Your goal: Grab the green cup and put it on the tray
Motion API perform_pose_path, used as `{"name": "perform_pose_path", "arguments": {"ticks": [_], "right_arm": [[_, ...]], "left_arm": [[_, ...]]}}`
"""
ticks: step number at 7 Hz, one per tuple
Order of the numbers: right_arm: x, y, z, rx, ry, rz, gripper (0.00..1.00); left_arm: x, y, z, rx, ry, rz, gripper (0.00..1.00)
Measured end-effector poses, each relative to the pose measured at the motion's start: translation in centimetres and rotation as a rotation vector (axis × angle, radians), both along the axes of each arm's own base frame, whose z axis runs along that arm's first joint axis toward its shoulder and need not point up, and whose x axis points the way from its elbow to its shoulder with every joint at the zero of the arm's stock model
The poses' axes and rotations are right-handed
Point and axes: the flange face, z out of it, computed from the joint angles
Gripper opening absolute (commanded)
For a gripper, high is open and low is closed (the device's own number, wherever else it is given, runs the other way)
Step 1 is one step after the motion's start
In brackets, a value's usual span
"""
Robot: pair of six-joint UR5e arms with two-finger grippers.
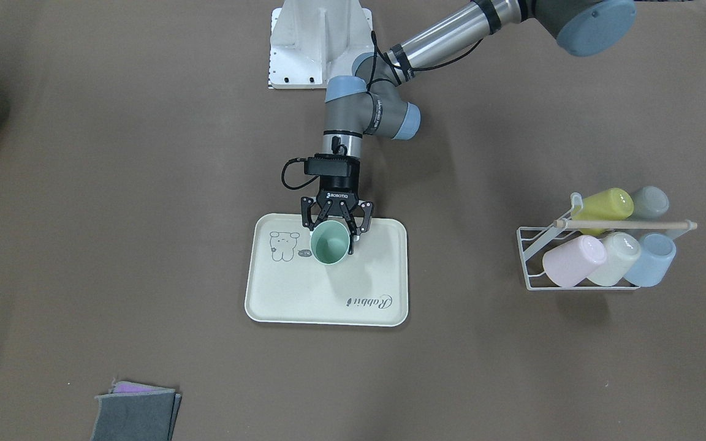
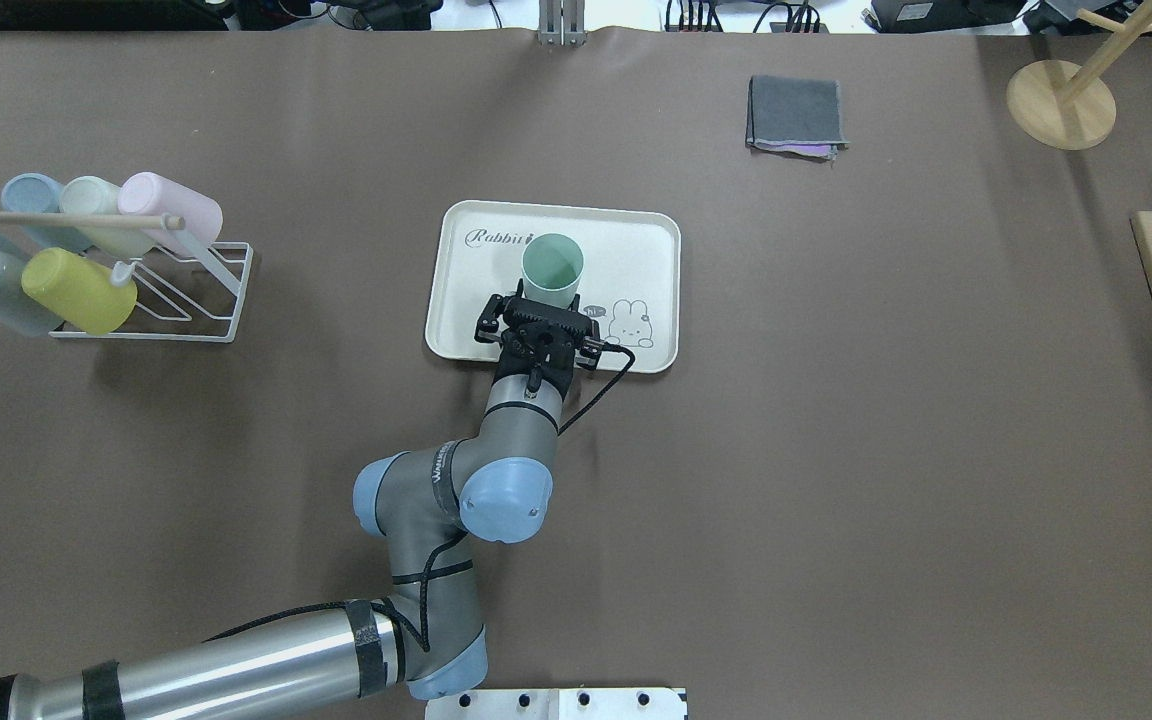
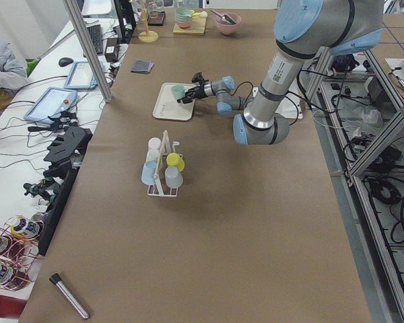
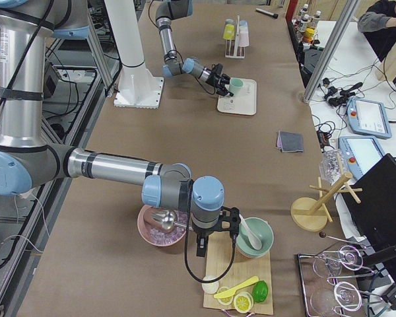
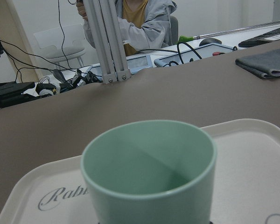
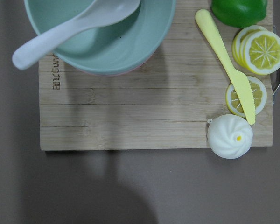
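Green cup (image 5: 149,186) upright over tray (image 5: 252,158), left pincer (image 1: 332,239) straddling it from 12 o'clock front view, clamped or released can't tell; likely light, stiff, slick, so squeeze mid-wall.

Small pale mint-green cup (image 1: 330,244), smooth matte plastic tumbler w/o handle, slightly tapered, stands upright, mouth up, empty inside. It's over the robot-side half of the cream-white tray (image 1: 328,294), just beside the bear drawing. Can't tell if the base touches the tray. Left gripper (image 1: 331,237) fingers flank the cup on both sides. Tray: flat rectangular, rounded corners, raised rim, "Rabbit" script along the far long edge, lying flat approx. mid-table.
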Motion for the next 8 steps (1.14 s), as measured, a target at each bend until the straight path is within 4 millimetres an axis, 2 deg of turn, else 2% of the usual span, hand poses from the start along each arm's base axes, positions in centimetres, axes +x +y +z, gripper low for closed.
{"name": "perform_pose_path", "arguments": {"ticks": [1,3,5,6,8], "right_arm": [[0.00,0.00,0.02,-0.001,0.000,0.000,1.00],[0.00,-0.02,0.09,-0.002,0.000,-0.001,1.00],[0.01,-0.05,0.05,-0.001,0.001,-0.001,1.00],[0.01,-0.06,0.02,0.000,0.001,-0.001,1.00],[0.01,-0.09,-0.01,0.000,0.001,-0.001,1.00]], "left_arm": [[0.08,-0.02,-0.06,0.000,-0.001,0.000,0.73],[0.14,-0.05,-0.21,0.000,-0.001,0.000,0.83],[0.13,-0.06,-0.29,0.001,-0.001,-0.002,0.89],[0.10,-0.05,-0.32,0.002,-0.002,-0.004,0.96],[-0.19,0.08,-0.63,0.009,0.003,-0.008,0.98]]}}
